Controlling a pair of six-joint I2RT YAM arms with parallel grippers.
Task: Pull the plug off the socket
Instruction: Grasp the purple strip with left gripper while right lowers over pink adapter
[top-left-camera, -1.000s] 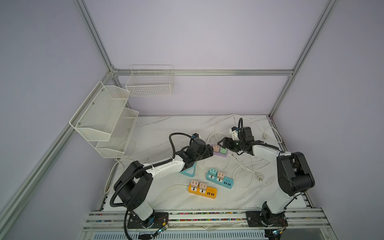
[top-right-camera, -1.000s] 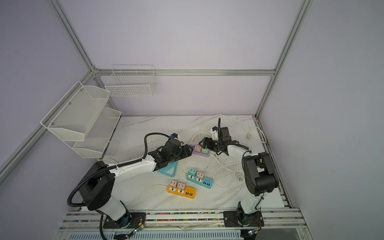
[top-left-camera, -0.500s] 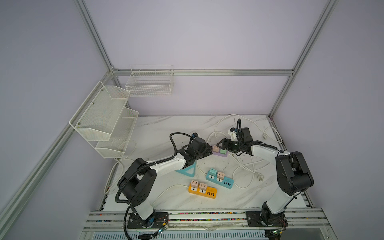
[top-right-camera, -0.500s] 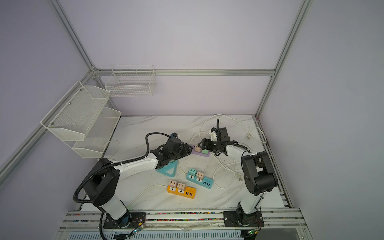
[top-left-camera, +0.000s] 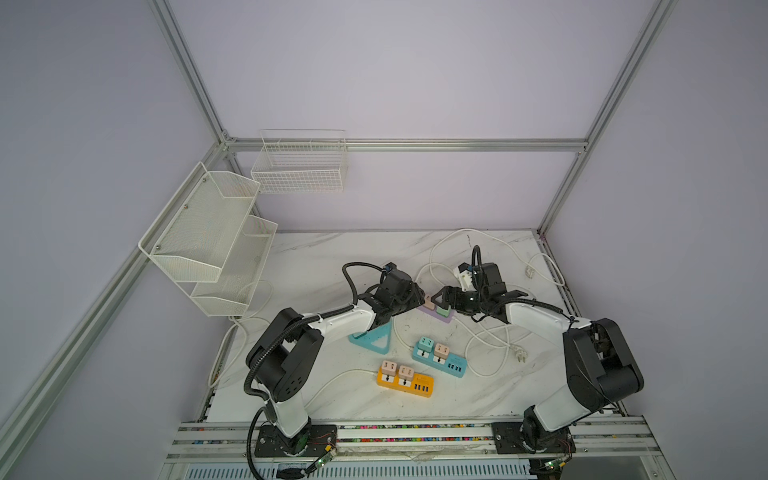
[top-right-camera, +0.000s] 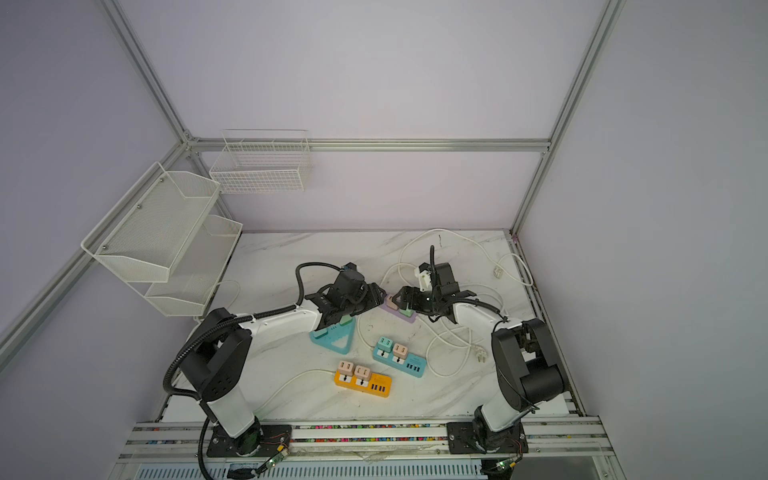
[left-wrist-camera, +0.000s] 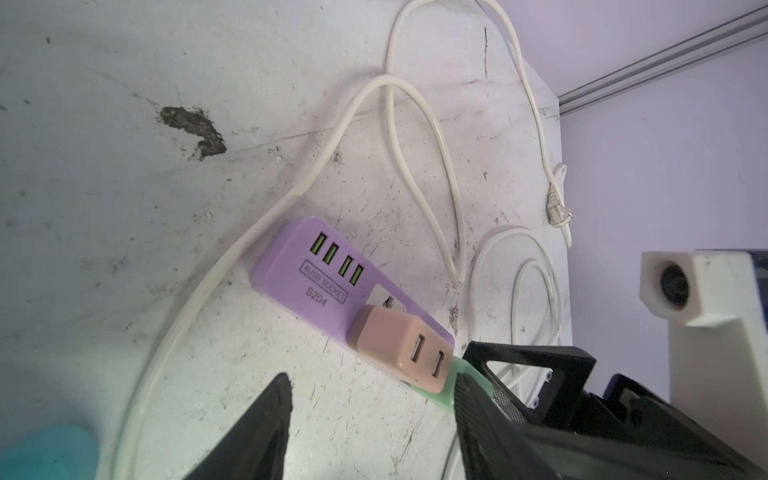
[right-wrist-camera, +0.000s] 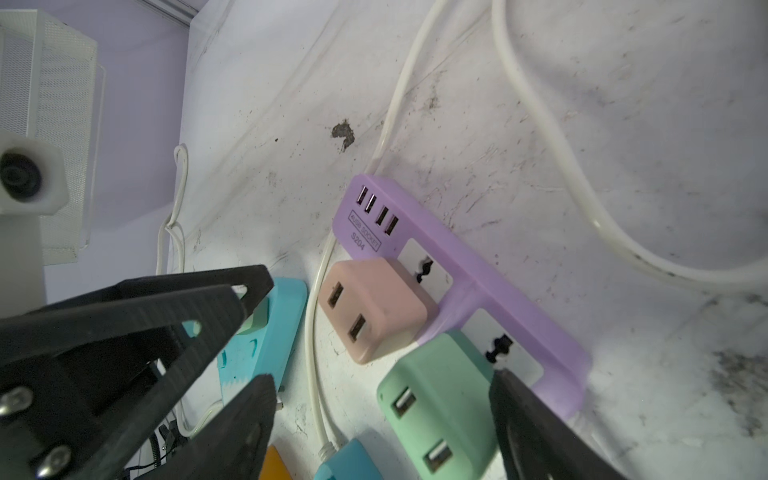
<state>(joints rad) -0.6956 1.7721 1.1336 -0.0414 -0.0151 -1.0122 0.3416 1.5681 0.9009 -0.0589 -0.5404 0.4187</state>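
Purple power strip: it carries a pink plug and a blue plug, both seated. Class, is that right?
No, the right wrist view shows the purple power strip carrying a pink plug and a green plug, not a blue one, both seated.

On the marble surface (top-left-camera: 332, 257) nearest me lies an orange power strip (top-left-camera: 420, 383), with a blue power strip (top-left-camera: 451, 365) just beyond it to the right. A teal triangular power strip sits left of both. A loose cable end (top-left-camera: 520, 355) lies to the right. On the far left, a two-tier mesh shelf (top-left-camera: 208, 232) and a wire basket (top-left-camera: 299, 166) hang on the walls.
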